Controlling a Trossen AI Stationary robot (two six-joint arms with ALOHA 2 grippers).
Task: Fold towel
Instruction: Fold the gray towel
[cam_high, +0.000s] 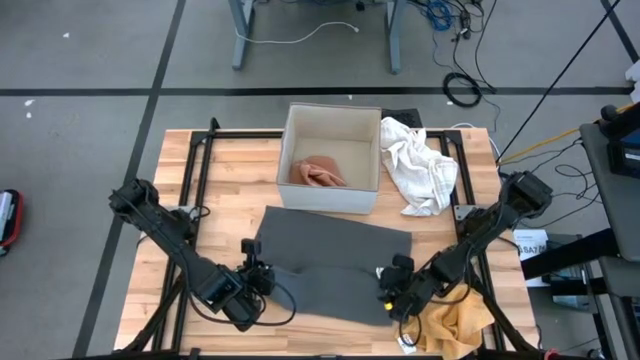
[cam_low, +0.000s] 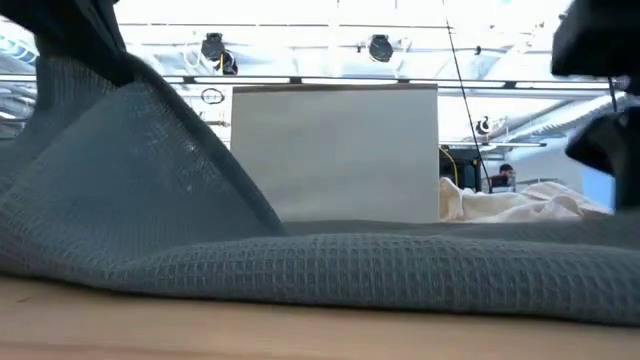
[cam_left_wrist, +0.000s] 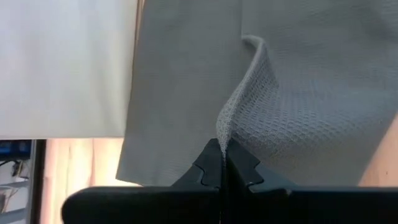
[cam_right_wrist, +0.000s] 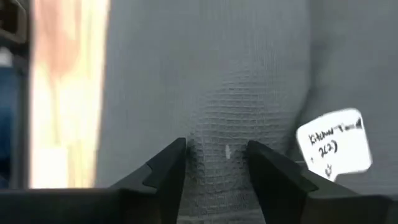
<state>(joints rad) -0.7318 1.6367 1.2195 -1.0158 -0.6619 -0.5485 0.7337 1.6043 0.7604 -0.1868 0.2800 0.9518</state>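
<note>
A dark grey waffle-weave towel (cam_high: 340, 250) lies spread on the wooden table in front of a white box. My left gripper (cam_high: 258, 272) is at the towel's near left part and shut on a raised ridge of it. In the low view this part of the towel (cam_low: 120, 160) rises in a slope up to the gripper. My right gripper (cam_high: 392, 290) is open at the towel's near right part. Its fingers (cam_right_wrist: 168, 168) stand on either side of a strip of towel, beside a white label (cam_right_wrist: 336, 149). My left gripper pinches a raised ridge of the towel (cam_left_wrist: 227, 124) between its two fingertips, slanting down from the near left. I cannot tell whether that is an edge or a fold. The pinched part is drawn up off the table and the rest lies flat. My right gripper: I cannot tell whether its fingers touch the towel.
The white box (cam_high: 330, 125) holding a pink cloth (cam_high: 320, 172) stands just beyond the towel. A crumpled white cloth (cam_high: 420, 165) lies to the box's right. A yellow cloth (cam_high: 455, 325) lies at the near right corner. A black frame (cam_high: 195, 170) borders the table.
</note>
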